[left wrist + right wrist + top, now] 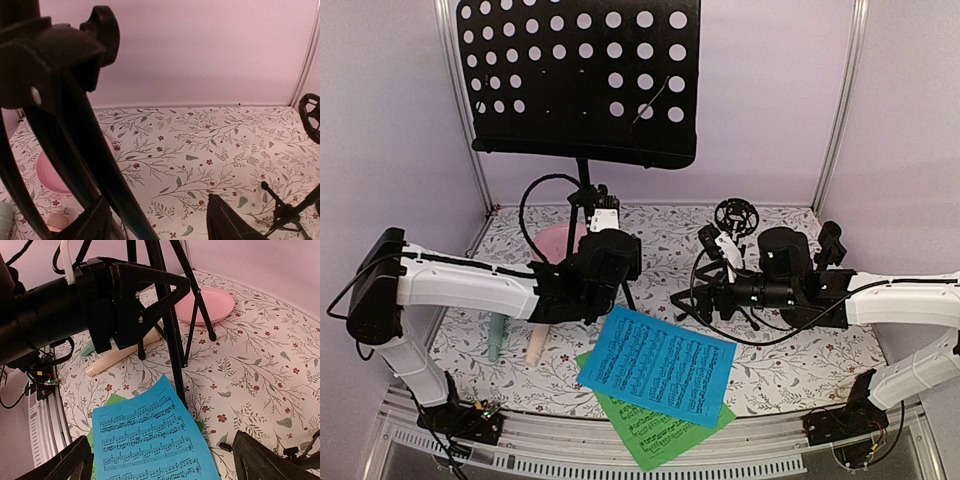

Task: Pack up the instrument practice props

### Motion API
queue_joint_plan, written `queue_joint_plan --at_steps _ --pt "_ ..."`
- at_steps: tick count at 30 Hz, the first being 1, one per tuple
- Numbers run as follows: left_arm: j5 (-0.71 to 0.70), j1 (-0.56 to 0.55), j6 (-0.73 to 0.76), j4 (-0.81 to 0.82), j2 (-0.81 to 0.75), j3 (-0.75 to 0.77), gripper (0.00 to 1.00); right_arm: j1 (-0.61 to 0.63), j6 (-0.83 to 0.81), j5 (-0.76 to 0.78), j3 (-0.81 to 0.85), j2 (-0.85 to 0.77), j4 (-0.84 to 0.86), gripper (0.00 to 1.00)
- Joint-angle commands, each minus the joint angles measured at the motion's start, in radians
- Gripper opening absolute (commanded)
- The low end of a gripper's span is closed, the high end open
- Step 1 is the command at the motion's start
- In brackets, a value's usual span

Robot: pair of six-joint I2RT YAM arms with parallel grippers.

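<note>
Two claws stand released: the left claw [157, 225] spread open at the tripod legs [75, 150] of the black music desk [580, 75], centre frame; the right claw [160, 452] wide above the blue music sheet [658, 365], which overlaps the green music sheet [655, 432] at the worktop's [800, 360] lower edge.

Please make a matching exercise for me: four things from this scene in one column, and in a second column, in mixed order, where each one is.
Things:
1 blue music sheet
2 green music sheet
3 pink plate
4 black music desk

Places:
A partly under another sheet
B raised high above everything else
C lying on top of another sheet
D flat on the table, away from both sheets

Pairs: 1-C, 2-A, 3-D, 4-B
</note>
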Motion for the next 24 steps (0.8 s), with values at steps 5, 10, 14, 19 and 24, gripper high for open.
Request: queue_joint_plan --at_steps 5,10,14,19,24 --pt "-0.087 0.027 -0.026 -0.046 0.055 0.034 0.48 0.005 0.010 -0.007 -0.009 -0.027 0.011 0.99" --pt "0.067 0.040 0.161 0.186 0.013 -0.076 0.41 0.005 0.008 0.002 -0.012 -0.036 0.011 0.99" --pt "0.195 0.068 0.233 0.235 -0.020 -0.128 0.17 0.005 0.008 0.005 -0.012 -0.030 0.011 0.99" --pt "0.272 0.092 0.273 0.219 -0.035 -0.139 0.05 0.004 0.006 0.007 -0.010 -0.021 0.010 0.99" --pt "0.305 0.102 0.289 0.235 -0.063 -0.172 0.04 0.005 0.004 0.010 -0.008 -0.015 0.010 0.99"
